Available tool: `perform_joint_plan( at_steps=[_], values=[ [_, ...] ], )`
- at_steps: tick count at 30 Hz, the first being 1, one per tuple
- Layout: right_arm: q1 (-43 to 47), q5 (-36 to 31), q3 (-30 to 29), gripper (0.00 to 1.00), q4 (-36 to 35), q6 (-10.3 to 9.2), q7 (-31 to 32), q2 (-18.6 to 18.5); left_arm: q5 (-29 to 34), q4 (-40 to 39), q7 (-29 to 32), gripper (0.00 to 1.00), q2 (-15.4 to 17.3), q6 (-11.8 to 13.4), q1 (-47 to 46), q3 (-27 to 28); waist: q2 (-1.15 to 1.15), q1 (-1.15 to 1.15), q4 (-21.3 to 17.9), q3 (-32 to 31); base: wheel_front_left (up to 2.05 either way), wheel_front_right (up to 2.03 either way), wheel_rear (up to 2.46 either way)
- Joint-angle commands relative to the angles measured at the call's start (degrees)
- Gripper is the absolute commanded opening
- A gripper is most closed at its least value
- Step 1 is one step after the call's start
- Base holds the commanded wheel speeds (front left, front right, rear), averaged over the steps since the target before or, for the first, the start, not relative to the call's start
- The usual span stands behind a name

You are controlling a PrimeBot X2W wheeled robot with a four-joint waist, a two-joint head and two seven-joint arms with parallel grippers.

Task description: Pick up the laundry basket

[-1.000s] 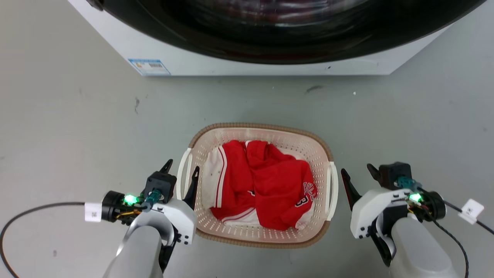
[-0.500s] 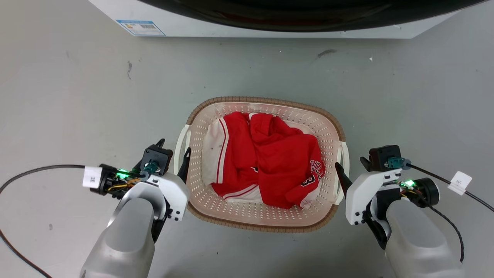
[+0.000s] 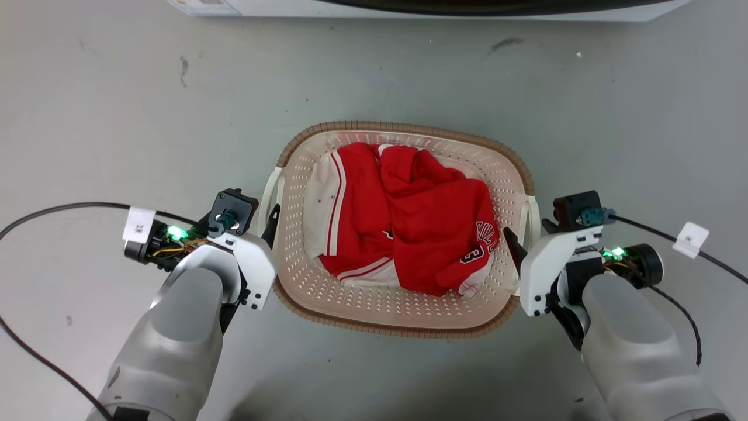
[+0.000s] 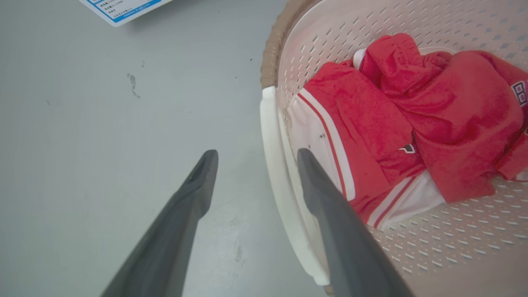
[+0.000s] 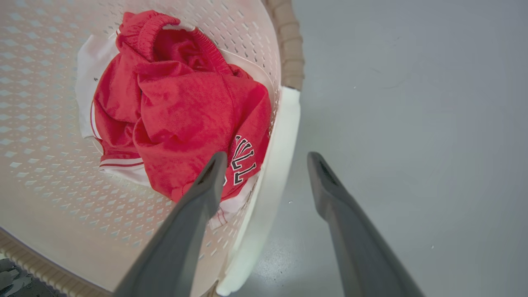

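1. Laundry basket (image 3: 409, 126), the cream perforated plastic one with a brown woven-look rim and white loop handles, sits on the grey floor (image 3: 117, 117) right between the two arms. A white washing machine (image 3: 467, 9) edge peeks in at the far side of the head view.
2. It's not empty btw. A crumpled red and white jersey-type garment (image 3: 421, 234) lies inside, so there's a bit of load to carry.
3. Left claw (image 4: 255, 153) is spread wide and straddles the left handle (image 4: 274, 165), with one finger over the floor side and the other over the basket side. It isn't pinching anything, and I can't tell if either finger actually touches the plastic.
4. Right claw (image 5: 267, 156) is the same deal. It's spread apart with the right handle (image 5: 282, 132) running up between the fingers, one finger over the clothes and one over bare floor.
5. So progress-wise I'd say the approach and lining up look done on both sides.
6. What's left is pretty much the whole actual pickup:
   - close both claws on the handles
   - lift evenly so the basket doesn't tip and dump the garment
7. No sign the basket is off the floor yet, as far as I can see.
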Motion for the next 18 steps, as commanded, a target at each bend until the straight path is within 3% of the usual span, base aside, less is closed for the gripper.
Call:
perform_joint_plan(
  at_steps=[1, 11, 18],
  values=[
    [-1.2, -0.1, 0.1, 1.00, 0.3, -0.03, 0.2, 0.0, -0.1, 0.7, -0.2, 1.00, 0.1, -0.1, -0.9, -0.4, 0.00, -0.01, 0.2, 0.6, 0.00, 0.00, 0.00],
    [-4.0, -1.9, 0.4, 1.00, 2.2, -0.03, 1.9, 0.0, -2.5, 7.0, 0.6, 1.00, -0.7, -0.5, -6.0, -5.3, 0.00, -0.01, 0.1, 3.2, 0.00, 0.00, 0.00],
    [-4.4, -2.3, 0.0, 1.00, 2.8, -0.03, 2.4, 0.0, -7.7, 8.2, 2.2, 1.00, -1.2, -0.5, -7.2, -9.2, 0.00, -0.01, 0.2, 4.3, 0.00, 0.00, 0.00]
  ],
)
